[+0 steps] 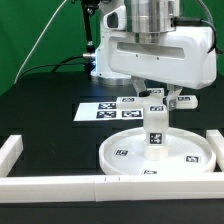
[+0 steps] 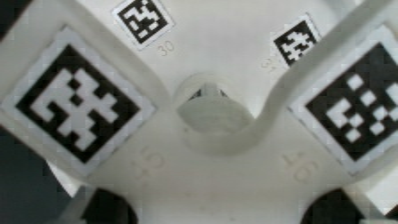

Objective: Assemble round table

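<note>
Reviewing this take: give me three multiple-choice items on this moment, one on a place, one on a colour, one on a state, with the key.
1. Where does the leg stand?
A on the round disc
B on the marker board
C outside the border bars

2. What colour is the table surface?
A green
B black
C white

3. The cross-shaped foot is:
A flat on the table surface
B on the marker board
C up at the gripper, above the leg

Key: A, the leg rises from the disc; B, dark top; C, the wrist view shows it close.
</note>
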You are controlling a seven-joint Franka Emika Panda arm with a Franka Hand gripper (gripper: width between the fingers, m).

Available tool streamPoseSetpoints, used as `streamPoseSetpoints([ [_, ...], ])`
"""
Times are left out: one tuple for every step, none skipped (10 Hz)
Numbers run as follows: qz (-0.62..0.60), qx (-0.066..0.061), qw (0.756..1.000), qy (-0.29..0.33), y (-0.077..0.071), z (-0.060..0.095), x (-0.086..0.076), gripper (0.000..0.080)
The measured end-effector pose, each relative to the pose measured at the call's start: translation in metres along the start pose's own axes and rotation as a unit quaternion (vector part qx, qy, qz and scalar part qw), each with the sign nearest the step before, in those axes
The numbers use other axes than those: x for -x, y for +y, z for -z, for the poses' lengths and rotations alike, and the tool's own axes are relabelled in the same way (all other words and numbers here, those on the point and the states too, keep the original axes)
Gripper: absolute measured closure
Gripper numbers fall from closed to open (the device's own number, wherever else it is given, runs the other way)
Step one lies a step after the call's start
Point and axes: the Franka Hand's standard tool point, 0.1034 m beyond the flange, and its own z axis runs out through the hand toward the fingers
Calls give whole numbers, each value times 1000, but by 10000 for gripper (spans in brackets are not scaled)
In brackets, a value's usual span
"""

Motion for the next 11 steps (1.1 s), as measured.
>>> streamPoseSetpoints([
  [-46, 0, 999, 0, 0, 0, 0, 357],
  [-78, 0, 997, 1, 0, 0, 1, 357],
  [-84, 0, 996, 1, 0, 0, 0, 357],
  [-82, 0, 997, 1, 0, 0, 1, 357],
  [-80, 0, 997, -1, -1, 2, 2, 219],
  [-77, -1, 997, -10, -5, 15, 9, 170],
  [-73, -7, 997, -18, -9, 32, 13, 170],
  [-71, -13, 997, -19, -11, 42, 13, 154],
  [-71, -11, 997, -17, -10, 37, 13, 154],
  [-70, -11, 997, -17, -10, 37, 13, 151],
  [-70, -11, 997, -17, -11, 37, 13, 151],
])
